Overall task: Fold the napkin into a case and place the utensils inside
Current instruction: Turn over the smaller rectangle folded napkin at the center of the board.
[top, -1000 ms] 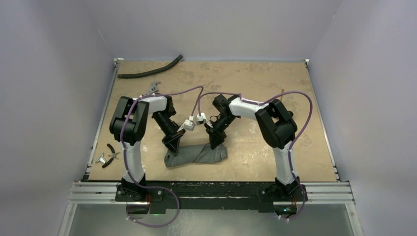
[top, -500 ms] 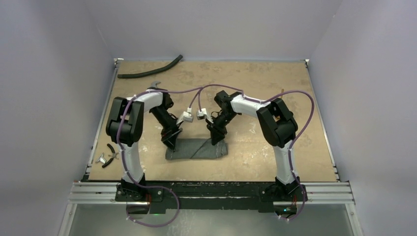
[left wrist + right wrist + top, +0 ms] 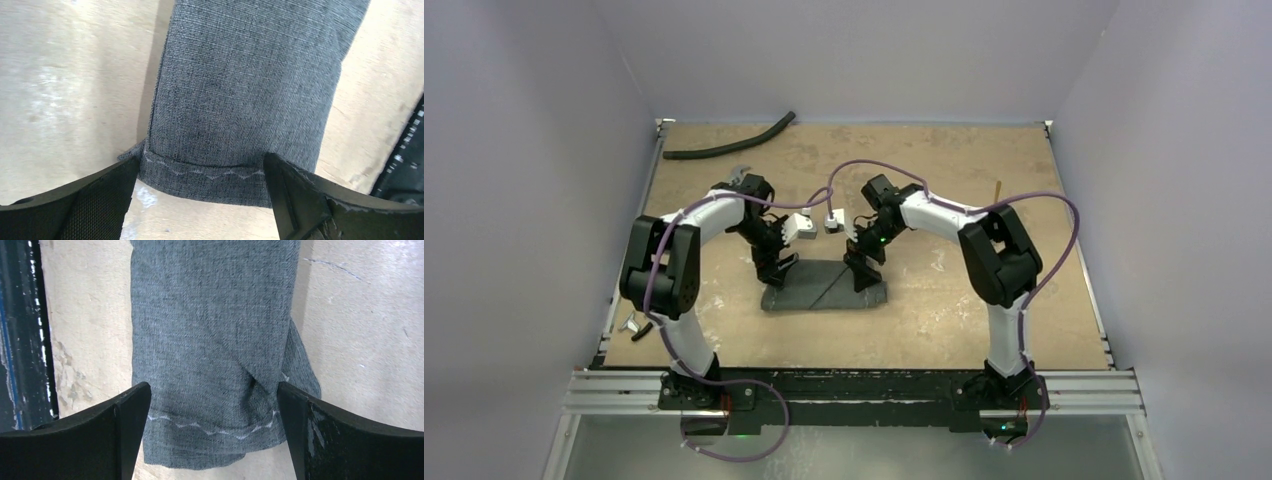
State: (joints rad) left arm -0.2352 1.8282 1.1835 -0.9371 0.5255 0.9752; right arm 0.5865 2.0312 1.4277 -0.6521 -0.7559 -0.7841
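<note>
The left arm rises from its base at the near edge with its dark elbow block leaning out to the left. Its white forearm reaches forward and inward, and the wrist bends sharply down so the left gripper (image 3: 776, 272) points at the table (image 3: 944, 150) over the left end of the napkin (image 3: 824, 288). The right arm mirrors this pose: elbow out to the right, forearm angled inward, wrist tipped down, with the right gripper (image 3: 864, 275) over the napkin's right end. The napkin lies flat as a narrow grey band running crosswise between the two arms in the near half of the table, a diagonal fold line showing on its top. In the left wrist view the black fingers (image 3: 100, 200) stand spread wide on either side of the band's end, where a pale zigzag hem crosses the cloth; the jaws are released and pinch nothing. In the right wrist view the fingers (image 3: 125, 425) are likewise spread wide to both sides of the other hemmed end, where an overlapping layer bunches slightly at the right edge, and this pincer too is released. A thin tan utensil (image 3: 998, 189) shows beyond the right elbow, well apart from the napkin. A black hose (image 3: 729, 146) lies along the far left of the table, and a metal wrench (image 3: 742, 174) shows just behind the left wrist.
</note>
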